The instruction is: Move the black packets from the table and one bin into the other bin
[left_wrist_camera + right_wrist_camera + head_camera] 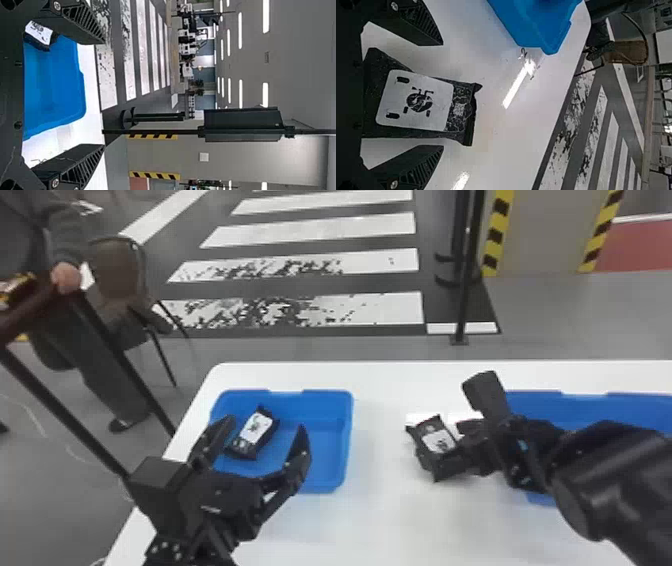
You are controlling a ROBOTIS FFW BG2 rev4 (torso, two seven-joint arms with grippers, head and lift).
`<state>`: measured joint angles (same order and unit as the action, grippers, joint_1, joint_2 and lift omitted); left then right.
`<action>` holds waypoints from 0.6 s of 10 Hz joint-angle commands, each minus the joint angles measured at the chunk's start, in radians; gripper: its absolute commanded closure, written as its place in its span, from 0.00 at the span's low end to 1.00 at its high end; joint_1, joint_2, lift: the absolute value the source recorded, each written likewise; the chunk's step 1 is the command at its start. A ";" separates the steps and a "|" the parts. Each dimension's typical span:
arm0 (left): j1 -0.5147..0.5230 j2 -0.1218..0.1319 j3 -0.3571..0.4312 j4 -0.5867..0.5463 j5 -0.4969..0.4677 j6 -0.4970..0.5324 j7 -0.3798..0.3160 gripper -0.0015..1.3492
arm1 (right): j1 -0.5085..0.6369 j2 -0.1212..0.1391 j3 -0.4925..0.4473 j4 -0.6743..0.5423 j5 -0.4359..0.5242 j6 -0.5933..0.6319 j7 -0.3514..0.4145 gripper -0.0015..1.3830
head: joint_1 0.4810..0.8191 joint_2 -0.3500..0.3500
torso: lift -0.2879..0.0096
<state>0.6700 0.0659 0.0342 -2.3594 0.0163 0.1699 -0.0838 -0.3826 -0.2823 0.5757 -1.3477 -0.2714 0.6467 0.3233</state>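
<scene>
Left gripper at the left bin — fingers apart, one packet inside that bin. Right gripper is right of the left bin, around the second packet. Head view leaves its grip unclear — right wrist view shows fingers apart, gap either side. Right bin sits farther right of the left bin.

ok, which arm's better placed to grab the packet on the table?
Right, I'd say. The right tool is open, with its fingers on either side of the table packet. The left tool, also open, is over at the left-hand bin.
</scene>
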 commanded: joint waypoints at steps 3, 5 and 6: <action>-0.015 -0.002 -0.004 0.024 0.004 -0.008 -0.005 0.07 | -0.052 0.005 0.057 0.102 -0.020 -0.018 -0.012 0.12 | 0.63 0.77 | 0.60; -0.017 -0.003 -0.004 0.029 0.004 -0.018 -0.007 0.07 | -0.062 0.006 0.088 0.107 -0.024 -0.031 -0.013 0.63 | 0.63 0.76 | 0.60; -0.017 -0.003 -0.002 0.031 0.004 -0.023 -0.008 0.07 | -0.062 0.006 0.092 0.109 -0.026 -0.023 -0.020 0.65 | 0.63 0.77 | 0.60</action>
<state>0.6529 0.0633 0.0304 -2.3283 0.0199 0.1493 -0.0918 -0.4437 -0.2764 0.6651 -1.2389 -0.2961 0.6197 0.3050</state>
